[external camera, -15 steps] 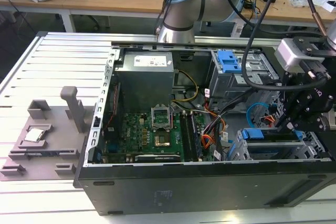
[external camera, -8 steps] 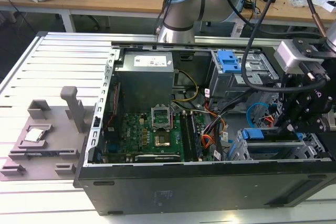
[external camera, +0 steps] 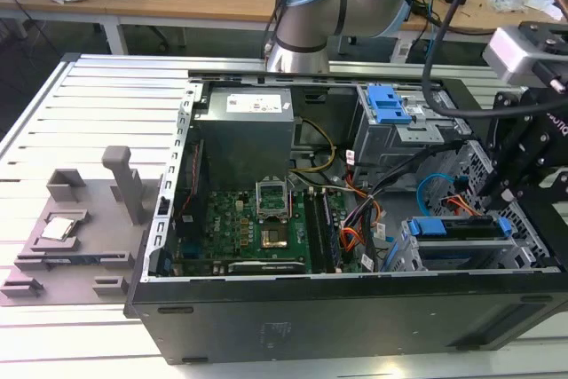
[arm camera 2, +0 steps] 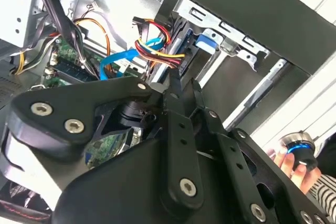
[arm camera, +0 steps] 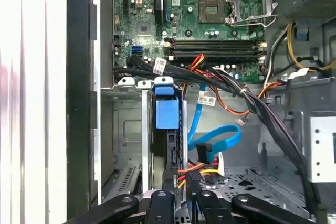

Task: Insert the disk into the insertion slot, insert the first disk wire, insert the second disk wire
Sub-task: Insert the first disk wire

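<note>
The disk [external camera: 457, 228], silver with a bright blue carrier, sits inside the insertion slot [external camera: 417, 259], the low perforated metal cage at the exterior view's right. Its blue carrier end [arm camera: 168, 113] faces the first wrist view and also appears in the second wrist view [arm camera 2: 207, 40]. My gripper [external camera: 499, 203] hangs just behind the disk's rear end. Its fingers [arm camera: 168, 182] stand slightly apart just above a disk wire with red, yellow and black strands [arm camera 2: 157, 51], right at the disk's back edge. A flat blue disk wire [arm camera: 215, 141] loops loose beside it.
The open computer case [external camera: 355, 308] walls in the work area. A taller grey cage with a blue clip [external camera: 389, 104] stands behind the slot. Bundled black cables [arm camera: 252, 103] cross above the motherboard [external camera: 266, 228]. A person's hand [arm camera 2: 286, 161] holds a small device beyond the case wall.
</note>
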You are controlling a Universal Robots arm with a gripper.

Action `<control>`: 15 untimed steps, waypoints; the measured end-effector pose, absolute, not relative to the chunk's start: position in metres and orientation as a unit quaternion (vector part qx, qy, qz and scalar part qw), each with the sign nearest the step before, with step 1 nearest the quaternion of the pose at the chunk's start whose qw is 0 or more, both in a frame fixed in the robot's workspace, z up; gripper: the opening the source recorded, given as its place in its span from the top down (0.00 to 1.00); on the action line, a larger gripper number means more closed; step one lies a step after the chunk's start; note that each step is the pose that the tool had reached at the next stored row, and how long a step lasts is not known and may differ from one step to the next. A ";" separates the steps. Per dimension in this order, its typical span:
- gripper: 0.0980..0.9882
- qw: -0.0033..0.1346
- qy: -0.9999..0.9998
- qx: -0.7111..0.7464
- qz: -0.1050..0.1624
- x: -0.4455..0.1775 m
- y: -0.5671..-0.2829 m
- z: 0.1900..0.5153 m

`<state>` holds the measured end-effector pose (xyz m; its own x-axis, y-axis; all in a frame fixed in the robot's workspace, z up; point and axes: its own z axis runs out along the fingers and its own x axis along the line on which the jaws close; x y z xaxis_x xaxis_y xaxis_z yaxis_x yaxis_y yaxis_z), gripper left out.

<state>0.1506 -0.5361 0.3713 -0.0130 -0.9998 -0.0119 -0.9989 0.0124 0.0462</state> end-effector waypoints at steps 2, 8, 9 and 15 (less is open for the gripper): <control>0.84 0.012 -0.711 0.702 -0.021 0.151 -0.535 0.374; 0.99 0.012 -0.711 0.702 -0.021 0.151 -0.535 0.377; 0.99 0.012 -0.711 0.702 -0.021 0.151 -0.535 0.378; 0.99 0.012 -0.711 0.702 -0.021 0.151 -0.535 0.379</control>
